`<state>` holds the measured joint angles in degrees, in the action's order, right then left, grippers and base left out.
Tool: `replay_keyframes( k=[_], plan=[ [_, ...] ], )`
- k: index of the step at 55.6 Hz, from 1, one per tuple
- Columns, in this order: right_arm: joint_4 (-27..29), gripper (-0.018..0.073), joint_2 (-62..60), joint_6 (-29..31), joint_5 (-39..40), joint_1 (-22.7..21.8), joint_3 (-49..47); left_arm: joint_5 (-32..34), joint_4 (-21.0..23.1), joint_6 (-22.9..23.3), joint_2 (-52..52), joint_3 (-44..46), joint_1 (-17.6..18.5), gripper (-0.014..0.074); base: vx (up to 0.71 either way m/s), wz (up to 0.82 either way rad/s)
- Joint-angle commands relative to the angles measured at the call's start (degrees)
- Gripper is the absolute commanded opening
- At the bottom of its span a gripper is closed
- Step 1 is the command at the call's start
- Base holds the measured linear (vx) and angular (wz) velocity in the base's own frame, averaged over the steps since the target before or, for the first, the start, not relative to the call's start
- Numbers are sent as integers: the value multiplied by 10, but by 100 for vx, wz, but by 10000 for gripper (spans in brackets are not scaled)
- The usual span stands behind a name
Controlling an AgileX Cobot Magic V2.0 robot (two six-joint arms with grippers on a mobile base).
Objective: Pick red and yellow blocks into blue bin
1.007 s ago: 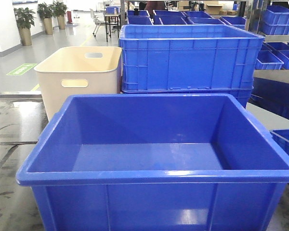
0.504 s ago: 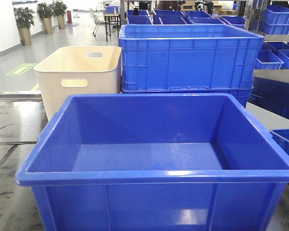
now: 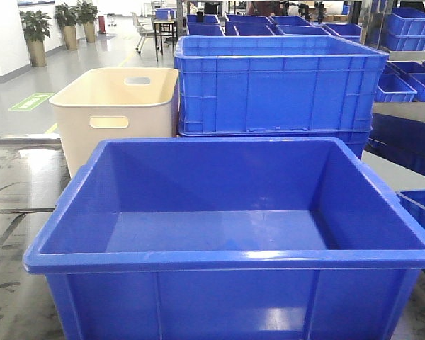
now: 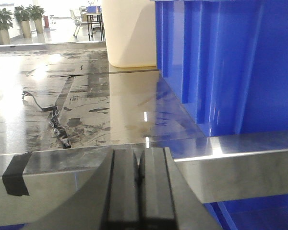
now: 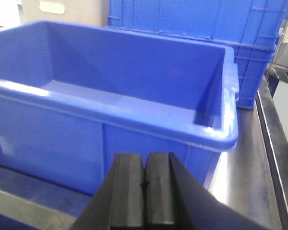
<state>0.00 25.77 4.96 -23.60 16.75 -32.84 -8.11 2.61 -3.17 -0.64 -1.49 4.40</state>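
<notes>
Blue bin (image 3: 230, 205): fills the lower centre of the front view, open-topped; the floor that shows holds nothing, though the strip behind the near wall is hidden.
Stacked blue crates (image 3: 280, 85): upper centre of the front view, right behind the bin, same colour (easy to mistake for the target).
Cream tub (image 3: 117, 113): upper left of the front view, just beside the crates, behind the bin's left corner.
Steel table (image 4: 86, 110): scuffed and shiny across the left-wrist view, with a black tape strip (image 4: 57, 129) at left centre.
Red and yellow blocks: not to be found in any view, so their whereabouts cannot be told; what shows of the bin holds none of them.
Left gripper (image 4: 138, 179): bottom centre of its view, low beside the bin's outer wall, clenched on nothing.
Right gripper (image 5: 145, 184): bottom centre of its view, in front of the bin's near right corner and below its rim, also pressed closed and empty.
Risk: both grippers sit below rim height, so a sideways swing could strike the bin wall or shove the bin; with no blocks in sight, a reach might be aimed blind or into the wrong blue container.
</notes>
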Motion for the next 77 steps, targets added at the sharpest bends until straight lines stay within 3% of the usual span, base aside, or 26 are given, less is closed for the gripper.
replay_keyframes(
  k=[1,11,17,25,30,77],
  plan=[
    [-16,-11,0,7,88,-9,34,45,1,1,-10,9,-1,0,0,0],
    [-4,-11,-65,-15,218,-96,192,45,1,1,-10,9,-1,0,0,0],
    [0,-11,-134,-50,239,-157,278,45,1,1,-10,9,-1,0,0,0],
    [0,-11,-229,-67,236,-204,353,45,1,1,-10,9,-1,0,0,0],
    [-11,-11,-272,-66,193,-212,349,45,1,1,-10,9,-1,0,0,0],
    [-13,-11,-269,-66,196,-213,350,45,1,2,-10,9,-1,0,0,0]
  ],
)
